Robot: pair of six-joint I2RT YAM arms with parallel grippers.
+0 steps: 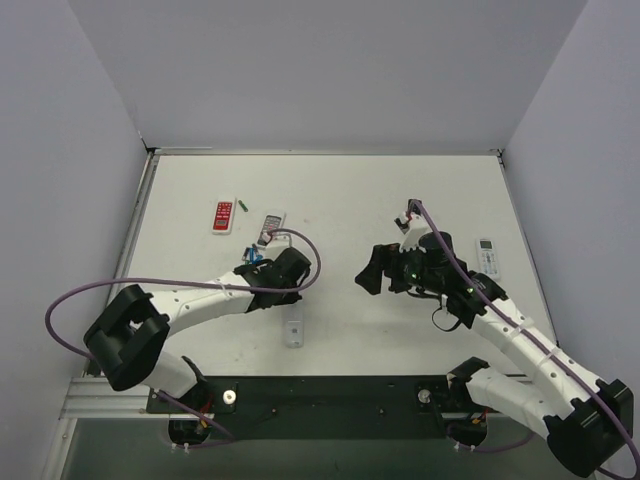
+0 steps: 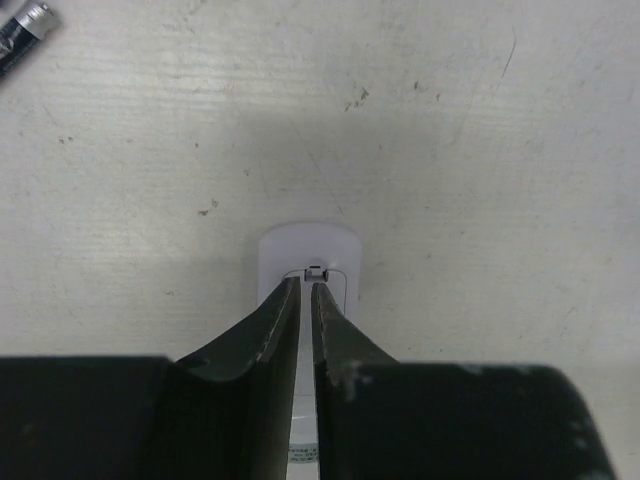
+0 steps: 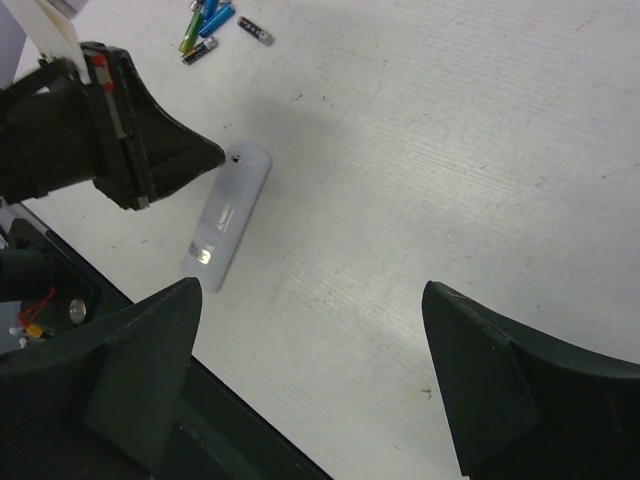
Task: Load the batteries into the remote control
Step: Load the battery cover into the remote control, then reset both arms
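The slim white remote control [image 1: 292, 330] lies near the table's front edge, its rounded far end [image 2: 307, 250] just beyond my left gripper [image 2: 306, 284]. That gripper [image 1: 288, 290] points down at this end. Its jaws stand a thin slit apart with nothing between them, and the remote shows through the gap. Several batteries [image 3: 205, 22] with green, blue and dark wraps lie in a loose cluster [image 1: 250, 255] behind the left gripper; one dark cell [image 2: 25, 30] shows in the left wrist view. My right gripper [image 3: 312, 288] hovers wide open and empty over bare table, right of the remote control [image 3: 228, 215].
A red remote [image 1: 223, 216] and a grey remote with dark buttons [image 1: 270, 228] lie at the back left. A wider white remote with a display [image 1: 487, 257] lies at the right. The black base rail [image 1: 330, 395] runs along the near edge.
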